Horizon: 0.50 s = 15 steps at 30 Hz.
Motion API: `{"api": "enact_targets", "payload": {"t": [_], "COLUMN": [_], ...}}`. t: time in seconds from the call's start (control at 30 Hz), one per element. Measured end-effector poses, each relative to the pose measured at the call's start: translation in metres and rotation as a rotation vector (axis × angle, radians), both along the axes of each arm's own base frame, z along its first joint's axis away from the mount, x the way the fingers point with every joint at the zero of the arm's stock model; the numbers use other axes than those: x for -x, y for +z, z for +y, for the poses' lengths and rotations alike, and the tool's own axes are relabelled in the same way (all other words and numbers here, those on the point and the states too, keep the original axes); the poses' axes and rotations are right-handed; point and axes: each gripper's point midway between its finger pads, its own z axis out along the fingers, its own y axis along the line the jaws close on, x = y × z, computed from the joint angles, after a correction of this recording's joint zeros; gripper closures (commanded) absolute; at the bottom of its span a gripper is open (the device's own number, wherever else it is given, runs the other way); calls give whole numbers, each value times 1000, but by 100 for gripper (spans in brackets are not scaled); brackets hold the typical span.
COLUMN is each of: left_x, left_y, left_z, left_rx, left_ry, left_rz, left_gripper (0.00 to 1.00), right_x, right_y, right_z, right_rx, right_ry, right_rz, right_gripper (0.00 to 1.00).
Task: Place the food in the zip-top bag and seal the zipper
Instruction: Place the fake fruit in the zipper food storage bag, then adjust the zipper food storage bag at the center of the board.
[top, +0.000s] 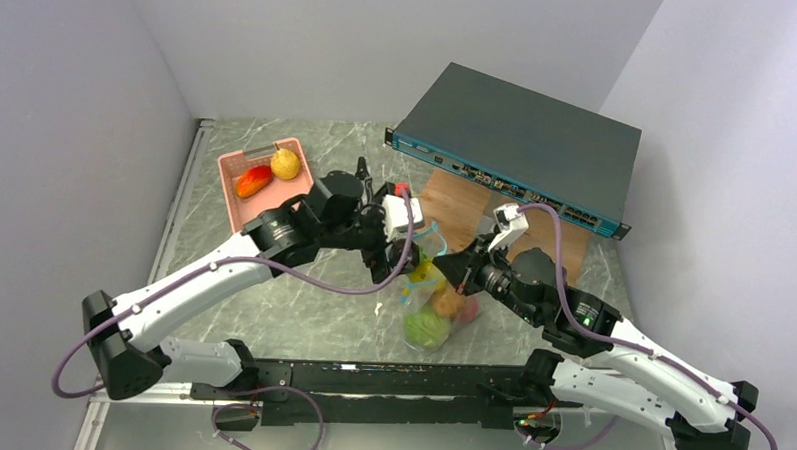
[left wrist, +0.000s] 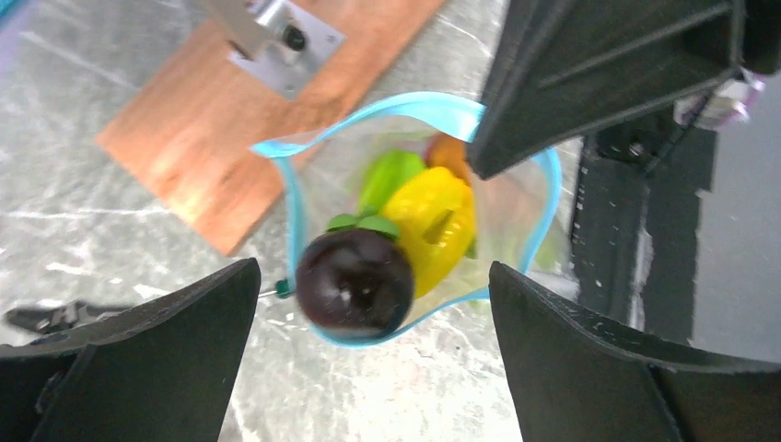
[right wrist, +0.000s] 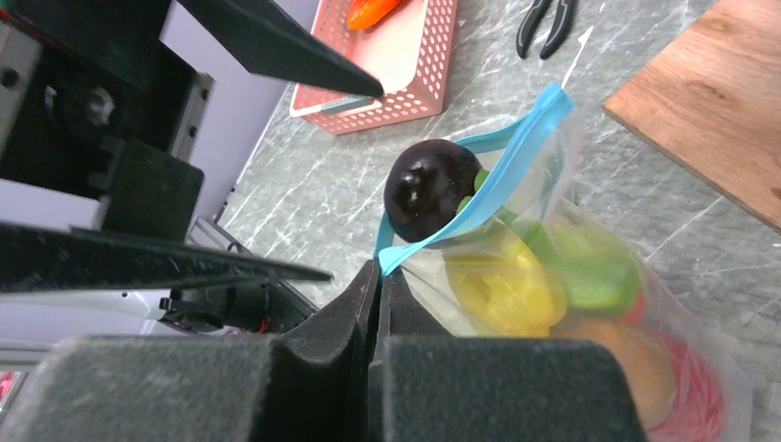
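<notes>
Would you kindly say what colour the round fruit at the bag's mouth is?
Dark purple fruit; best in left wrist view.

**Stuff you can't really make out here**

Right wrist view: the zipper [right wrist: 502, 175] just vanishes between the pinched fingers of the right hand [right wrist: 378, 276]. The top edge chops off the pliers [right wrist: 545, 23] and the pink basket [right wrist: 405, 87], and the orange-red piece [right wrist: 373, 11] in it is only a sliver.

Left wrist view: the dark purple fruit [left wrist: 355, 281] is smeared with blur, and the right hand's black finger covers the far corner of the zip-top bag [left wrist: 516, 221].

From the top, both arms hide part of the bag's mouth.
</notes>
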Motion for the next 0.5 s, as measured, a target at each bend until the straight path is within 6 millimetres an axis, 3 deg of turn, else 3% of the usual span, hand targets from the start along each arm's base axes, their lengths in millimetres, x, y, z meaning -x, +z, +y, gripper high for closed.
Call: {"api": "enact_targets", "payload": {"t": [0.2,0.33,0.43,0.5], "left_x": [-13,-13,-8,-1], "left_y": [38,58,56,42], "left_z": [22,39,57,68], "left_rx": [99,202,288,337], "left_ry": [190,353,491,574], "left_rz": [-51,43,178,282], "left_gripper": [4,6,12,21], "right_x": [2,3,4,4], "right_y": [-3,-5,-3,-2], "right_z": [5,8,9,9], "right_rx": [3,8,1,-5], "right_ry": [21,36,43,46], "right_rz": [12,20,17,13], "right_gripper": [100,100,100,100]}}
